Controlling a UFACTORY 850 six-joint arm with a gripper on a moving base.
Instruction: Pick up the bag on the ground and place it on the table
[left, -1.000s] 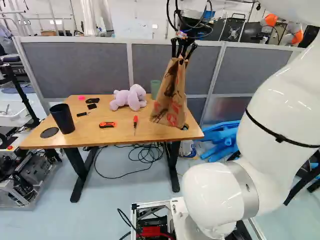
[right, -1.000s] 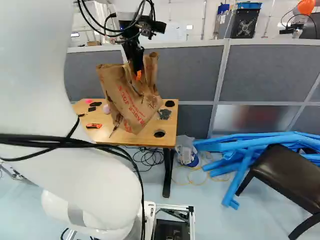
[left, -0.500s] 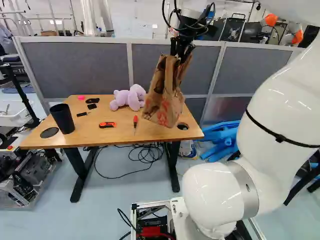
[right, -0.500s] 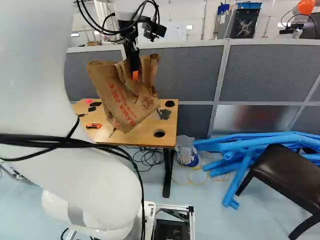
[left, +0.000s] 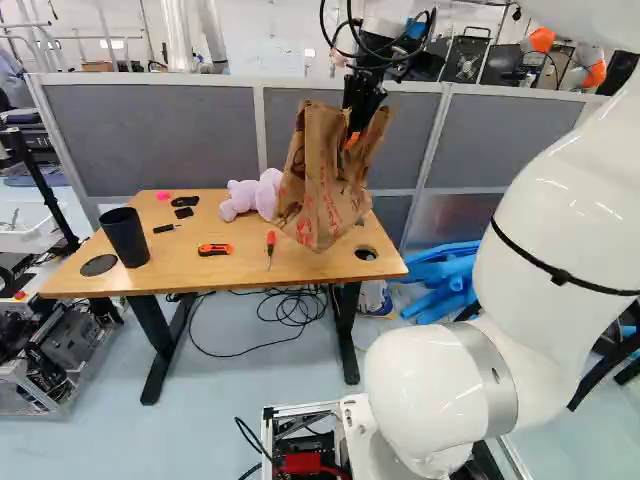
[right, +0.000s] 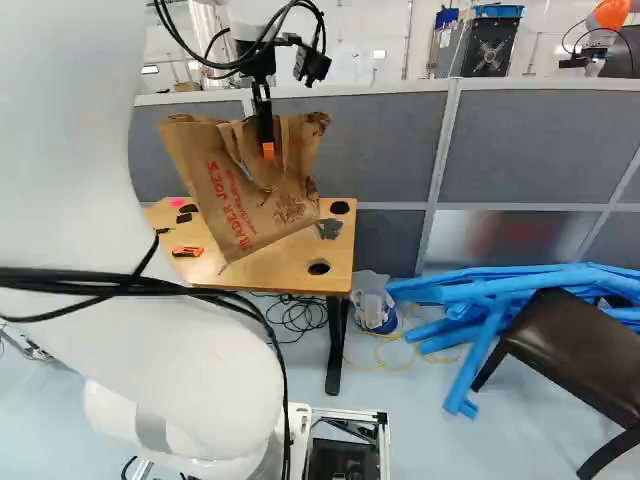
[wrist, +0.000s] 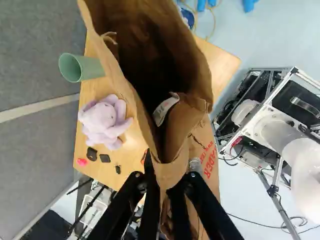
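- Grey partition panels (left: 155, 140) stand behind the wooden table (left: 190, 275), on which I can see a plush toy (left: 240, 198).
- My gripper (right: 267, 150) pinches the paper bag (right: 235, 195) near its mouth, a finger on either side of the paper; the bag hangs tilted above the table, and I can't tell whether its base touches.
- I judge it light and floppy: the paper should crease and swing rather than slip, but might tear if I tug. The doubled upper rim by the handles seems the best hold.
- Only my wrist view looks into the open mouth, where a pale label (wrist: 165, 107) shows, and only there do I find the green cup (wrist: 87, 68), a likely knock risk.
- The left base view gives me the dark cup (left: 125, 237); the right base view adds a chair (right: 580, 350).
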